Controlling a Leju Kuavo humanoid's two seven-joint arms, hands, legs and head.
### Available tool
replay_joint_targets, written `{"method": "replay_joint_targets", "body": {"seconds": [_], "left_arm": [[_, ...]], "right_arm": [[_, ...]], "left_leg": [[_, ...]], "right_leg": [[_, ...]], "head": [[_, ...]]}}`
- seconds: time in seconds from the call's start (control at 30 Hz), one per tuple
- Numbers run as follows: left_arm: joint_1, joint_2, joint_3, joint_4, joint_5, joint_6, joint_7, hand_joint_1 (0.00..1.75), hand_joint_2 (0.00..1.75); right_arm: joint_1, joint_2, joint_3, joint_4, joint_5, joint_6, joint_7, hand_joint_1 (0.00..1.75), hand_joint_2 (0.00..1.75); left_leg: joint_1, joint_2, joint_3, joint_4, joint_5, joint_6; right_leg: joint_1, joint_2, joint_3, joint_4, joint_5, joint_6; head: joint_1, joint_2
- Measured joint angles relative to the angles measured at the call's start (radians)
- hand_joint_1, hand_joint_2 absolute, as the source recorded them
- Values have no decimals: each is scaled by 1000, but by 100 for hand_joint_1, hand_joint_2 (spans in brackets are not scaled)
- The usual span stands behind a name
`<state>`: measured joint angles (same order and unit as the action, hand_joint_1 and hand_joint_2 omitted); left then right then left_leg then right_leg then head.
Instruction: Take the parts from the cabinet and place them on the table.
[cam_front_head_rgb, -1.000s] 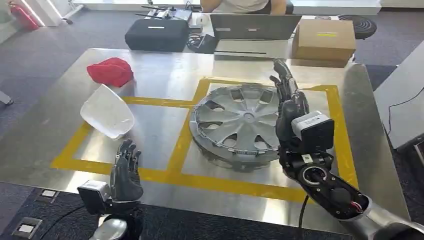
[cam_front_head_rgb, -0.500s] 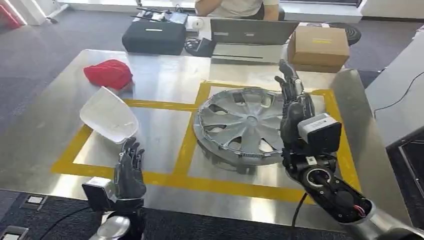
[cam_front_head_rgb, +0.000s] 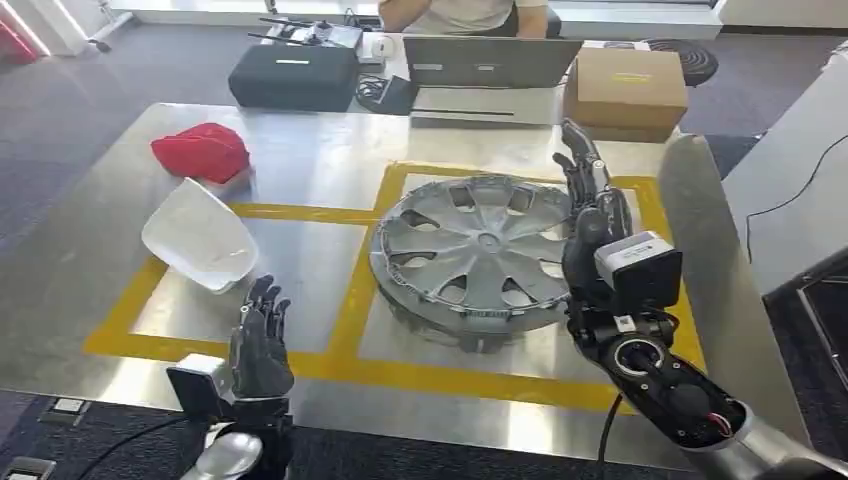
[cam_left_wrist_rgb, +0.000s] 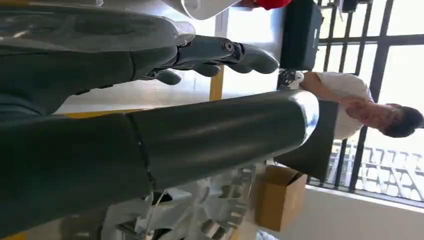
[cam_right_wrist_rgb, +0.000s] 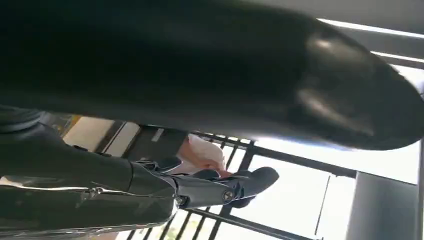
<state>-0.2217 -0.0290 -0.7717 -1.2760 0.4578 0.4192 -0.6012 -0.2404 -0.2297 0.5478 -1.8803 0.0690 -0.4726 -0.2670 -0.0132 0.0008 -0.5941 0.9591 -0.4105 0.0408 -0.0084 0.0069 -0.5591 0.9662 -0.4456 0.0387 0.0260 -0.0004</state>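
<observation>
A silver hubcap (cam_front_head_rgb: 470, 255) lies flat on the steel table (cam_front_head_rgb: 330, 140), inside the right yellow-taped square. A white mirror cover (cam_front_head_rgb: 197, 235) rests in the left square, and a red part (cam_front_head_rgb: 199, 152) lies behind it. My right hand (cam_front_head_rgb: 590, 215) stands upright at the hubcap's right rim, fingers straight and spread, holding nothing. My left hand (cam_front_head_rgb: 260, 340) hovers over the table's front edge, fingers apart and empty. In the left wrist view my left hand's fingers (cam_left_wrist_rgb: 225, 52) stretch out toward the white cover (cam_left_wrist_rgb: 205, 6), with the hubcap (cam_left_wrist_rgb: 200, 210) beside them. The right wrist view shows my right hand's fingers (cam_right_wrist_rgb: 225, 187) extended.
Yellow tape (cam_front_head_rgb: 350, 300) marks two squares on the table. Behind the table stand a black case (cam_front_head_rgb: 290, 72), a laptop (cam_front_head_rgb: 490, 62) and a cardboard box (cam_front_head_rgb: 625, 92), with a person (cam_front_head_rgb: 460, 12) seated there. A white cabinet (cam_front_head_rgb: 790, 180) stands to the right.
The whole picture has shifted a little, so the camera has moved. Both hands keep their spread pose; the hubcap and the other parts lie where they were.
</observation>
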Motion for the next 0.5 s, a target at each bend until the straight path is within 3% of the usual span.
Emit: {"method": "replay_joint_targets", "body": {"seconds": [0.13,0.27,0.3,0.33,0.37,0.4,0.47,0.5], "left_arm": [[0,0,0,0,0,1,0,0,0],[-1,2,0,0,0,1,0,0,0],[-1,2,0,0,-1,1,0,0,0],[-1,-1,0,0,-1,1,0,0,0],[0,-3,0,0,-2,1,0,0,0],[-2,-5,0,0,-3,2,0,0,0],[0,-6,0,0,-3,2,0,0,0],[2,-6,0,0,-3,2,0,0,0]], "right_arm": [[1,1,0,0,0,-1,1,0,0],[5,3,-1,0,-3,0,1,0,0],[6,3,-1,-1,-3,0,1,0,0],[7,3,-2,-5,-3,0,1,0,0],[9,3,-5,-8,-3,0,1,0,0],[7,3,-7,-9,-3,0,0,0,0],[13,3,-10,-9,-3,0,2,0,0],[15,3,-9,-9,-3,0,1,0,0]], "left_leg": [[0,0,1,-3,1,-6],[-3,0,-1,5,-7,2],[-3,0,3,-2,-6,4],[9,3,20,-30,4,5],[13,10,36,-51,11,1],[17,13,45,-62,13,5],[19,19,52,-63,9,4],[20,21,53,-62,7,2]], "right_leg": [[0,0,0,0,-2,-4],[-4,0,1,-3,-1,-1],[-3,1,6,-11,1,2],[6,4,14,-19,0,4],[3,2,14,-3,-10,7],[1,1,-11,51,-44,11],[-7,1,-96,219,-115,22],[-12,0,-131,278,-130,28]], "head": [[-4,0],[-10,0],[-11,0],[-10,0],[-7,0],[0,0],[13,0],[18,0]]}}
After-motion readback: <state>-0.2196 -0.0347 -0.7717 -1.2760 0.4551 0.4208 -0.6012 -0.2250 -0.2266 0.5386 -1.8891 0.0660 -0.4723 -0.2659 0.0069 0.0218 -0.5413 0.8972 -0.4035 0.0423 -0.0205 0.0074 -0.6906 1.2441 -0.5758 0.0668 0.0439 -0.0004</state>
